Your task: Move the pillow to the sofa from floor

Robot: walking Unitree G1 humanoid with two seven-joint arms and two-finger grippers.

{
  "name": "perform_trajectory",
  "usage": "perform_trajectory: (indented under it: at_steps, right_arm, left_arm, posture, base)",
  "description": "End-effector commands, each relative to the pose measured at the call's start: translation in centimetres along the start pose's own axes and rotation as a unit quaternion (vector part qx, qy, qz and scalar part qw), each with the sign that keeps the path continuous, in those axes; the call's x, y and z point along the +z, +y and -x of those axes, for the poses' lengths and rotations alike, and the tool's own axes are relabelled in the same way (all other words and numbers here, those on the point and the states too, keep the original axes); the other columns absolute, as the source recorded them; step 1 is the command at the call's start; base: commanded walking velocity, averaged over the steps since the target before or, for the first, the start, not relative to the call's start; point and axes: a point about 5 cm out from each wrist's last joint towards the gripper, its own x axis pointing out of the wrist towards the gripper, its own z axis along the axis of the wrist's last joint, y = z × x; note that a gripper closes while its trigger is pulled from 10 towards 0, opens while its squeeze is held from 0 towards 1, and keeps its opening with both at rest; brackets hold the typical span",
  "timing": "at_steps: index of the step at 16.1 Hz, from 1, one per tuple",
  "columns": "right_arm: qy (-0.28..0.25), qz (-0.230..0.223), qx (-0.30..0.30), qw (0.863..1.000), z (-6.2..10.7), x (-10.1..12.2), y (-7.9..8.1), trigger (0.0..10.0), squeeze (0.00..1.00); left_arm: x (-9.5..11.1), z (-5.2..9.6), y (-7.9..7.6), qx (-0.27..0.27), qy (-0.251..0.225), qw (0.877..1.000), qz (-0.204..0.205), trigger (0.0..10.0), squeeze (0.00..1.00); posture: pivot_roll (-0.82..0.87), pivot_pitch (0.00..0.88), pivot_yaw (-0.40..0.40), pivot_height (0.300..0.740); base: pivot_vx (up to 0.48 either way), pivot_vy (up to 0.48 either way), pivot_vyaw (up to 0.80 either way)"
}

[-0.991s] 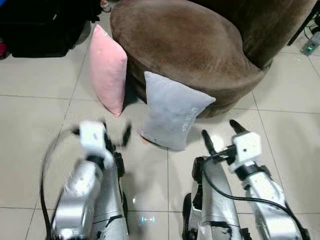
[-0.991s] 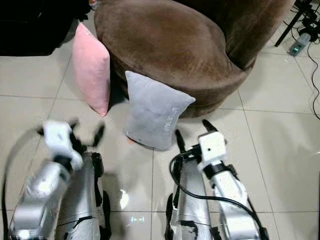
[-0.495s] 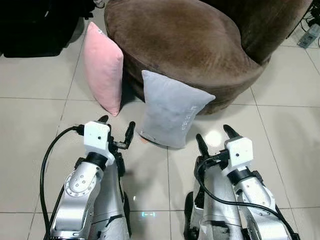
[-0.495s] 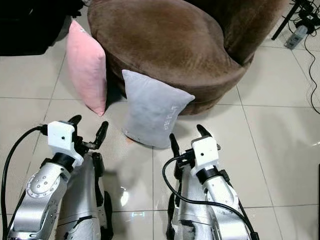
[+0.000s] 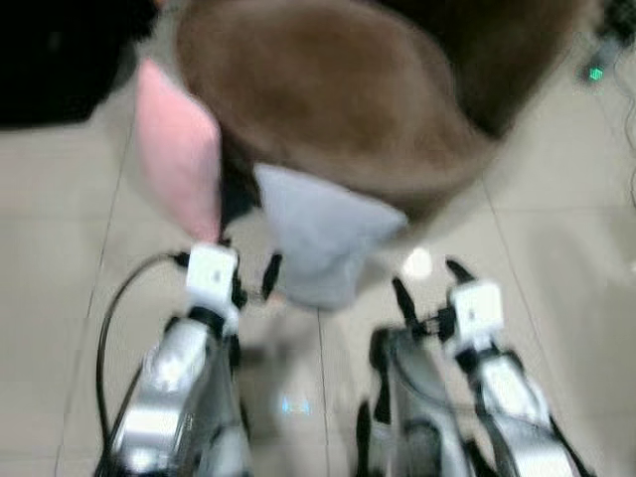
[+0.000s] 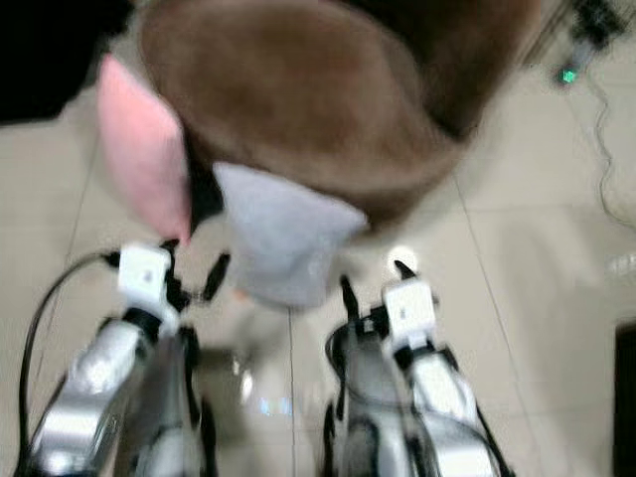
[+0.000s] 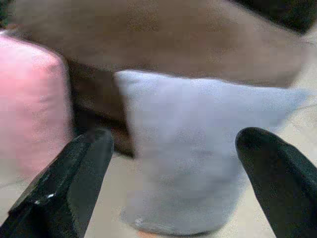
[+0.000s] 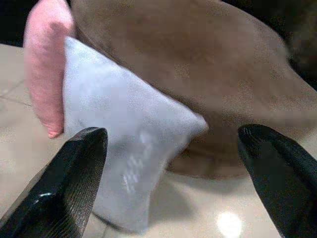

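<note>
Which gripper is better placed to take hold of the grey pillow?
Left, probably: the left gripper is right beside the soft grey pillow with open fingers; the right gripper sits further off.

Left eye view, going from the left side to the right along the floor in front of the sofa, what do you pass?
Pink pillow → left pincer → grey pillow → right pincer. Both pillows stand on the floor, leaning on the brown sofa.

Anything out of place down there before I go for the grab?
Two pillows are off the sofa: a grey pillow and a pink pillow stand on the tiled floor, propped against its base. Left gripper and right gripper are open, empty. Nothing looks spilled or damaged.
</note>
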Motion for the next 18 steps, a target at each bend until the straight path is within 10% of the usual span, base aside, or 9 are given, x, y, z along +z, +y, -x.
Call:
perform_trajectory:
  at_steps: [1, 18]
  right_arm:
    - [0.015, 0.003, -0.004, 1.000, 0.6, -0.5, -0.3, 10.0, 0.00]
    - [0.081, 0.030, 0.029, 0.996, 0.5, -2.5, -0.7, 10.0, 0.00]
  left_arm:
    - [-0.6, 0.2, -0.3, -0.003, 0.015, 1.000, 0.000, 10.0, 0.00]
    - [-0.9, 0.3, -1.6, -0.035, 0.024, 0.999, -0.001, 10.0, 0.00]
  posture:
    - [0.09, 0.286, -0.048, 0.471]
    - [0.09, 0.275, -0.047, 0.471]
  base:
    - [0.480, 0.000, 0.00]
    - [0.113, 0.000, 0.25]
